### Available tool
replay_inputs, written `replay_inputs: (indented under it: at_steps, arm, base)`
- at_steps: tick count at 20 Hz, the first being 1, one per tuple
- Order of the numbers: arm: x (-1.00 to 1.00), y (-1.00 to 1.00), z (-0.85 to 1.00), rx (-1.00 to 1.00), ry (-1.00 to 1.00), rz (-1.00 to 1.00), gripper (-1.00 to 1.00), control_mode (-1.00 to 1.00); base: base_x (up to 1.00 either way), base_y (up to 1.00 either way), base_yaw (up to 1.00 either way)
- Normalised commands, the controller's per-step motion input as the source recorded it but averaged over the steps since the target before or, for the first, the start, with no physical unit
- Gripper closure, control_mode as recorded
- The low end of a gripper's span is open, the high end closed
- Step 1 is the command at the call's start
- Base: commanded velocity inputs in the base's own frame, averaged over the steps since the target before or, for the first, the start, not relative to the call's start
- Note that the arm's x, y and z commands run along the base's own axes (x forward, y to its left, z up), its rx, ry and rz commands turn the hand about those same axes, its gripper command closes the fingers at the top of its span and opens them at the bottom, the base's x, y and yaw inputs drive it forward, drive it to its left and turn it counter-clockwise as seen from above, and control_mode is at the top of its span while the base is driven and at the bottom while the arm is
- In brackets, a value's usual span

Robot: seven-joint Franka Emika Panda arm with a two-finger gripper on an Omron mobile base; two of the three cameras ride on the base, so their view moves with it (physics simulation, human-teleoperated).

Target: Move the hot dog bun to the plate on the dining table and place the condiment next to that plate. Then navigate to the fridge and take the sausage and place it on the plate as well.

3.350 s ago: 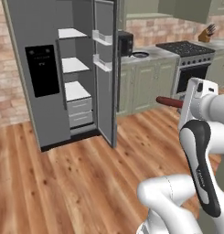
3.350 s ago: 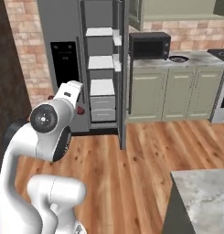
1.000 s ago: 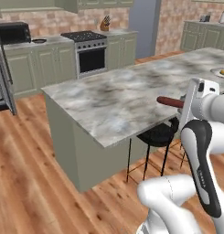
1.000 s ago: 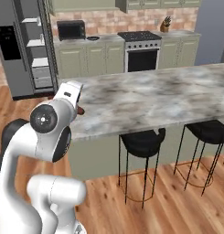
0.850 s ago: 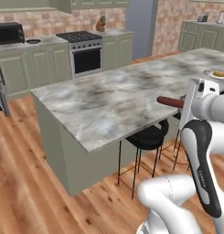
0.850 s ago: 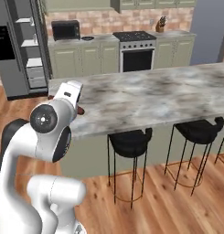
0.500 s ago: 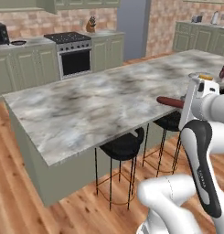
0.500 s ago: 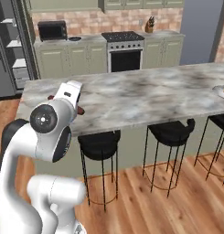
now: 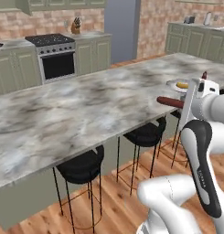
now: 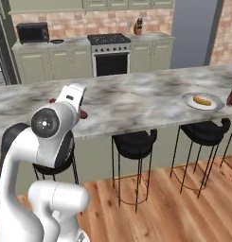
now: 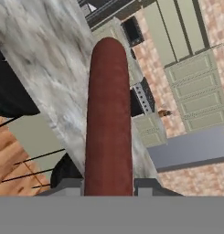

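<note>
My gripper [image 9: 186, 104] is shut on the sausage [image 9: 170, 101], a slim dark red-brown stick held level over the near edge of the dining table [image 9: 86, 114]. In the hand view the sausage [image 11: 109, 119] runs up the middle from between the fingertips [image 11: 70, 184]. Further along the table lies the pale round plate [image 10: 191, 101] with the yellow-orange hot dog bun [image 10: 201, 100] on it. The red condiment [image 10: 231, 97] bottle stands just right of that plate. From the left base view the plate [image 9: 173, 83], bun [image 9: 182, 85] and condiment [image 9: 204, 75] sit beyond my hand.
Black round stools [image 10: 134, 142] stand under the table's near edge. A stove [image 10: 111, 53] and green cabinets [image 10: 51, 61] line the back wall, with a microwave [image 10: 32, 32] on the counter. A wood floor [image 10: 160, 208] lies in front.
The whole picture has shifted as the base moved along the table; the plate, bun and condiment have come closer into view. The sausage stays in my shut gripper.
</note>
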Motion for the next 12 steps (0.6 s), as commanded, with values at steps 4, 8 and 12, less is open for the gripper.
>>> replay_inputs:
  at_steps: [4,8,12]
  arm:
    - [0.00,0.00,0.00,0.00,0.00,0.00,1.00,1.00]
    - [0.00,0.00,0.00,0.00,0.00,0.00,1.00,1.00]
    - [0.00,0.00,0.00,0.00,0.00,0.00,1.00,1.00]
  base:
    - [0.47,-1.00,0.02]
    - [0.61,-1.00,0.05]
    - [0.83,-0.96,0.12]
